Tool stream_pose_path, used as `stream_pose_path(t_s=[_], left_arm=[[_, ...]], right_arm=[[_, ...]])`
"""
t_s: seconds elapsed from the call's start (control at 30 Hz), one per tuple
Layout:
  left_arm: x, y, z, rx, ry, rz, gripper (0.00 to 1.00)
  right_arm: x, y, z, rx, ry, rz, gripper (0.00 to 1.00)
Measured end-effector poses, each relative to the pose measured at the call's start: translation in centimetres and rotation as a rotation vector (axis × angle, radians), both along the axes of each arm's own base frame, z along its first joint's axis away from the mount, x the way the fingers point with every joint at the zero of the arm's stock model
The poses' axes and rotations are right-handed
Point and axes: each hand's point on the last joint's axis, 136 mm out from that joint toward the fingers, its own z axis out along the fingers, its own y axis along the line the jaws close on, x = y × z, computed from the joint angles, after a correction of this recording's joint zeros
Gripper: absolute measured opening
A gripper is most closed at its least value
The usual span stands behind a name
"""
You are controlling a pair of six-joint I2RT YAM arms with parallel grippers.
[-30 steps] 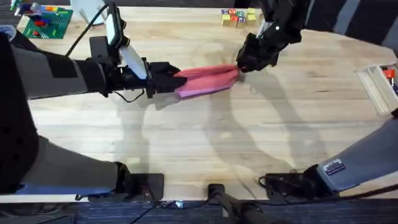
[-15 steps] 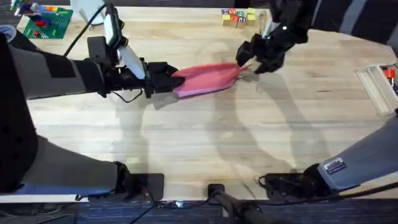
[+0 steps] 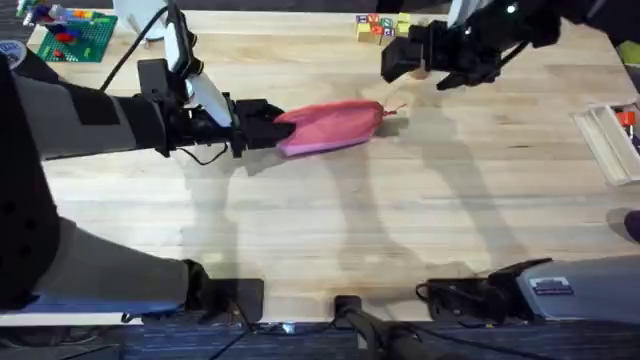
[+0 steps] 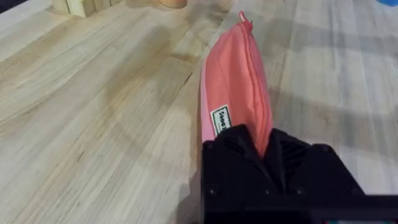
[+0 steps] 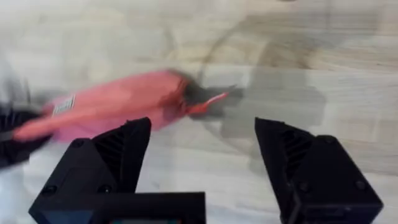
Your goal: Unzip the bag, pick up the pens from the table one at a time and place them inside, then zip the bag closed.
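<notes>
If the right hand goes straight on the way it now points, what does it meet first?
Probably the bare table just beyond the zipper-pull end of the bag. The right hand is open and raised, and the pouch lies a little to one side of its line, though depth is uncertain.

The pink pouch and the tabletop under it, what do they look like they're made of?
The pink pouch looks like soft matte woven fabric: it creases along its stitched zipper seam and carries a small sewn-on label. The tabletop looks like light wood in glued plank strips, with visible grain and a smooth, slightly satin finish; solid or veneer can't be told.
</notes>
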Motion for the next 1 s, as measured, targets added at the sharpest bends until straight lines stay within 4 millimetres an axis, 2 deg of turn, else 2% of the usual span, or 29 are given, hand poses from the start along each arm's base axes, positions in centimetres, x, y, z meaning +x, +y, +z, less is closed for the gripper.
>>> stream_pose_path(t_s=[0.13,0.27,0.3,0.47,0.5,0.6,1.0], left_arm=[[0.0,0.0,0.0,0.0,0.0,0.0,0.042],[0.0,0.0,0.0,0.0,0.0,0.0,0.043],[0.0,0.0,0.0,0.001,-0.004,-0.001,0.087],[0.0,0.0,0.2,-0.009,-0.002,-0.003,0.863],[-0.1,0.0,0.2,-0.013,0.002,-0.004,0.961],[-0.1,0.0,0.3,-0.017,0.001,-0.006,0.994],[0.1,0.1,0.2,-0.008,0.031,0.016,0.995]], right_arm=[[-1.8,1.4,1.0,-0.025,-0.007,0.102,0.996],[-4.1,2.0,1.1,-0.057,0.037,0.18,0.996],[-4.6,2.0,1.1,-0.063,0.049,0.194,0.996],[-5.9,2.2,0.8,-0.083,0.086,0.236,0.996],[-5.9,2.2,0.8,-0.085,0.086,0.238,0.996],[-5.9,2.2,0.8,-0.086,0.085,0.241,0.996],[-5.8,2.2,0.9,-0.09,0.078,0.247,0.996]])
